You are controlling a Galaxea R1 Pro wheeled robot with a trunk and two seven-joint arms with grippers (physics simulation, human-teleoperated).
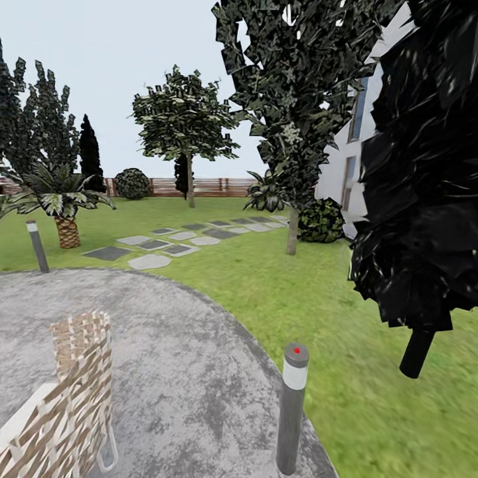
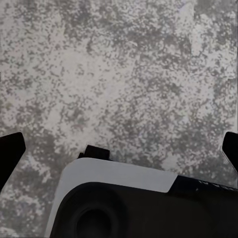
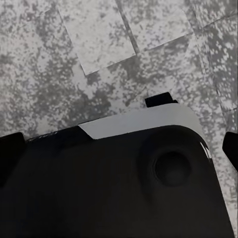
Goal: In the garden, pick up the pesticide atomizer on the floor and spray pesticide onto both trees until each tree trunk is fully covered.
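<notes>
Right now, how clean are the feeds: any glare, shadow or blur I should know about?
Head view: flat light, no cast shadows or glare; the dark foliage close at the right is near black, detail lost. Left wrist view: grainy mottled paving. Right wrist view: paving equally speckled, seams readable.

Two trees stand upright on the garden lawn (image 1: 265,279). The near tree's trunk (image 1: 292,232) is bare and grey-brown. The far tree (image 1: 186,123) rises by the fence, both well apart from either pincer

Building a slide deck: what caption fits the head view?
Garden seen from the grey paved patch: two broad-leaved trees on the lawn, stepping stones, lamp posts, wicker chair.
</notes>
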